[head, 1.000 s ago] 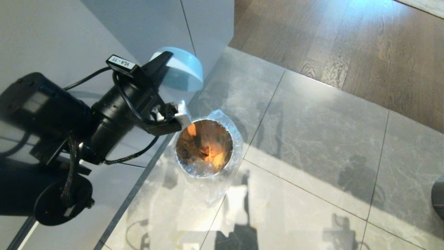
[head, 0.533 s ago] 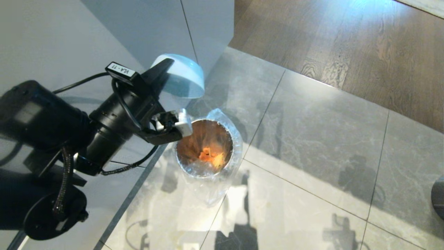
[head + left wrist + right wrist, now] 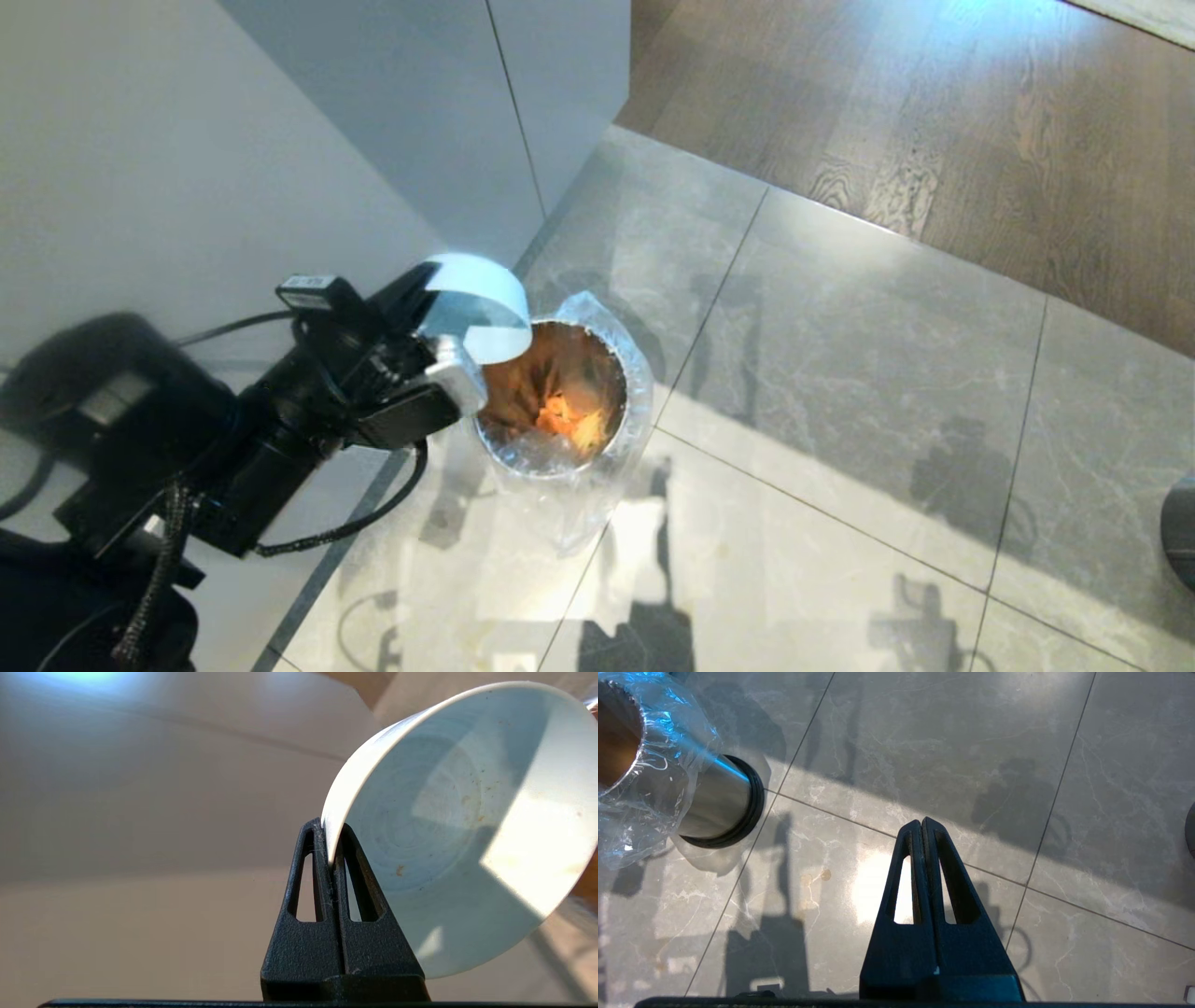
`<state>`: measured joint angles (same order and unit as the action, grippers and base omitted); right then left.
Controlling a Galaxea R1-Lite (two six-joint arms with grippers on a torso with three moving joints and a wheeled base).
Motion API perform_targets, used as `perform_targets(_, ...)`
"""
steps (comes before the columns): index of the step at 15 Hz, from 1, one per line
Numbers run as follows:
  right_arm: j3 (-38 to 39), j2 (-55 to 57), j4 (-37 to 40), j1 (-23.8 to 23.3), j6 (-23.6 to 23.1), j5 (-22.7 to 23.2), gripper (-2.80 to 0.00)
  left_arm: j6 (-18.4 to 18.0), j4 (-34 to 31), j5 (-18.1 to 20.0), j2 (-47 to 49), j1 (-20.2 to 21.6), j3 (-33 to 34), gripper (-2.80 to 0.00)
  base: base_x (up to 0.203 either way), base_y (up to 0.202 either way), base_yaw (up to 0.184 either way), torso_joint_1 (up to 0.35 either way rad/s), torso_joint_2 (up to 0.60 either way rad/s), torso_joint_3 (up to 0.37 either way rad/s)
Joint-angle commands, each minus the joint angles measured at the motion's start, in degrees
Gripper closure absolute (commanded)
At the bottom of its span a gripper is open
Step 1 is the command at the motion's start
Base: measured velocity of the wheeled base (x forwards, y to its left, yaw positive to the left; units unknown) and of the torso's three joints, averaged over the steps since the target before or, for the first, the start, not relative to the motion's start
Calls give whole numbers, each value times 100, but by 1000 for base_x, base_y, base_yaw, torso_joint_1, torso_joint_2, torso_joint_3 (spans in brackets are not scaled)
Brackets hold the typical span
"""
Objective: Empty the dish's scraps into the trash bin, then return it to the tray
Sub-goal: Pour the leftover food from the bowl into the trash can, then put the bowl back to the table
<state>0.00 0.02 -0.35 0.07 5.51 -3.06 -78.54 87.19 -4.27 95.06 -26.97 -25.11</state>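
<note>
- Dish [image 3: 476, 303] is being held tilted on its side above the floor, at the rim of the trash bin [image 3: 635, 373], with its opening facing the bin; the left wrist view is showing the dish [image 3: 462, 826] empty except for small orange specks.
- Left gripper [image 3: 332, 835] is pinching the dish wall at the rim, one finger inside and one outside.
- Scraps [image 3: 565, 420] are lying as an orange heap inside the bin, within its clear bag liner.
- Trash bin is standing on the grey tiled floor [image 3: 840, 373], beside a white cabinet [image 3: 392, 103].
- Right gripper [image 3: 922, 826] is hanging over the floor tiles with its fingers pressed together, holding nothing, well apart from the bin [image 3: 714, 802].
</note>
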Motion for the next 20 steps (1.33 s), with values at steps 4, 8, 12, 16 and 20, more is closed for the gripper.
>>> perform_targets(4, 0, -2, 0, 1, 11, -2, 0, 1822, -10, -131, -298, 357, 286, 0, 0, 0, 0, 0, 0, 0)
perform_targets(8, -4, -2, 0, 1, 3, -2, 0, 3487, -832, -136, -692, 442, 296, 0, 0, 0, 0, 0, 0, 0)
perform_targets(12, 0, -2, 0, 1, 3, -2, 0, 5162, -1800, -113, -1149, 443, 263, 0, 0, 0, 0, 0, 0, 0)
perform_targets(16, 0, -2, -8, 1, 3, -2, 0, 6105, -2534, -83, -1646, 447, 252, 0, 0, 0, 0, 0, 0, 0)
perform_targets(20, 0, -2, 0, 1, 3, -2, 0, 6191, -3070, 130, -2174, 423, 296, 0, 0, 0, 0, 0, 0, 0)
